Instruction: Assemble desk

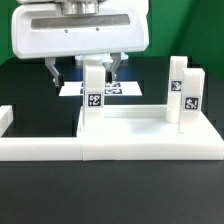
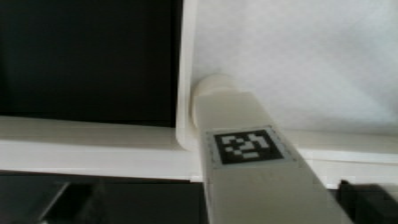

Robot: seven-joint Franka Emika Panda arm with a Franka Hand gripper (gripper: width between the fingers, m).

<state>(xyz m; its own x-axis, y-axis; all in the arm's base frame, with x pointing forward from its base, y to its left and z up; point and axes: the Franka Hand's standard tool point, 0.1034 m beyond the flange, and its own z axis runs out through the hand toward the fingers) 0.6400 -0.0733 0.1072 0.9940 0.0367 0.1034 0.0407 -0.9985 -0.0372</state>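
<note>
The white desk top (image 1: 140,128) lies upside down on the table against the border rail. Two tagged legs (image 1: 177,90) (image 1: 192,97) stand upright on its right side in the exterior view. A third tagged leg (image 1: 92,88) stands upright at the top's near left corner. It also shows in the wrist view (image 2: 249,150), set into the corner of the top (image 2: 302,60). My gripper (image 1: 85,75) hangs over this leg with its jaws spread wide. One dark finger (image 1: 53,72) is on each side, apart from the leg. In the wrist view the gripper (image 2: 210,205) straddles the leg with gaps on both sides.
The long low white border rail (image 1: 40,150) runs along the front and turns up at the exterior view's left (image 1: 6,118). The marker board (image 1: 115,90) lies flat behind the desk top. The table is black.
</note>
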